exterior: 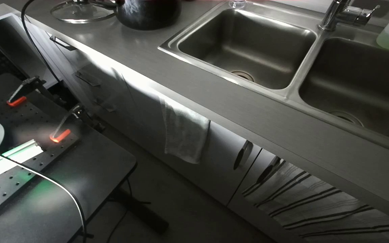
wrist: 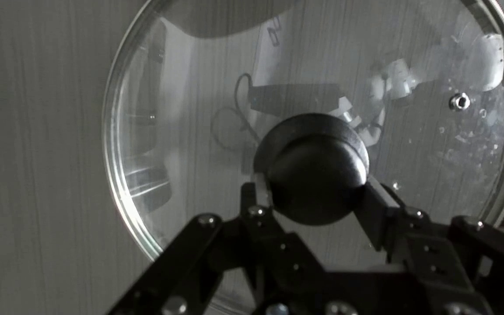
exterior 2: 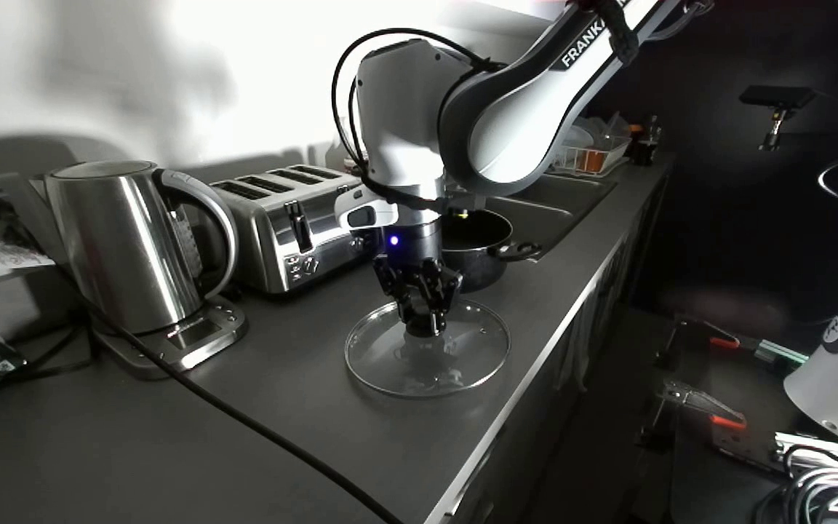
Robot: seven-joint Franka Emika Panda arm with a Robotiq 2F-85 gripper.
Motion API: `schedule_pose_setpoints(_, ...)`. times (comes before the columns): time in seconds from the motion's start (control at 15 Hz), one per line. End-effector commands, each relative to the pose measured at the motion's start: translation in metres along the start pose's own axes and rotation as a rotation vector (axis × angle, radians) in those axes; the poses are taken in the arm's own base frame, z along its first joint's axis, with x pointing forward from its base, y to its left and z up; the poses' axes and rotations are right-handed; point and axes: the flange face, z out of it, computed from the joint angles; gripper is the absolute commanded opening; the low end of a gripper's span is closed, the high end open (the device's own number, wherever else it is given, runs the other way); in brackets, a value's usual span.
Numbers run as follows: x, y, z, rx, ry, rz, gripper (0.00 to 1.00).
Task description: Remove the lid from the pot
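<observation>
The lid is a round clear glass disc with a thin pale rim and a dark round knob. In an exterior view the lid [exterior 2: 466, 360] is level, at or just above the counter, beside the pot. It also shows in an exterior view [exterior: 89, 14] and fills most of the wrist view [wrist: 208, 175]. My gripper [exterior 2: 423, 316] points down over the lid's middle. In the wrist view its fingers [wrist: 315, 192] press against both sides of the knob. The glossy black pot [exterior 2: 479, 271] stands uncovered behind the lid; it also shows, cut off, in an exterior view [exterior: 149, 15].
A steel toaster [exterior 2: 302, 240] and a kettle [exterior 2: 124, 247] on its base stand along the wall. The steel sink [exterior: 248, 47] lies past the pot. A black cable [exterior 2: 266, 429] crosses the counter. The counter's front edge [exterior 2: 535, 371] runs close to the lid.
</observation>
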Motion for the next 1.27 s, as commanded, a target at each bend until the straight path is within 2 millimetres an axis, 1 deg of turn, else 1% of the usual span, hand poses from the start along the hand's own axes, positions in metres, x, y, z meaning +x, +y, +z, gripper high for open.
schedule_pose_setpoints(0.0, 0.001, 0.003, -0.003, 0.02, -0.002, 0.016, 0.75)
schedule_pose_setpoints(0.07, 0.001, 0.003, -0.003, 0.02, -0.002, 0.016, 0.76)
schedule_pose_setpoints(0.13, 0.001, 0.002, -0.003, 0.022, -0.003, 0.016, 0.81)
schedule_pose_setpoints(0.27, 0.0, 0.002, -0.004, 0.022, -0.004, 0.016, 0.95)
schedule_pose_setpoints(0.33, 0.0, 0.002, -0.005, 0.022, -0.003, 0.016, 1.0)
schedule_pose_setpoints(0.47, 0.0, 0.0, -0.01, 0.015, 0.003, 0.01, 1.0)
schedule_pose_setpoints(0.73, 0.002, -0.013, -0.038, -0.043, 0.024, -0.018, 1.0)
schedule_pose_setpoints(0.93, 0.001, -0.027, -0.064, -0.082, 0.036, -0.042, 1.0)
schedule_pose_setpoints(1.2, -0.005, -0.051, -0.089, -0.102, 0.042, -0.074, 1.0)
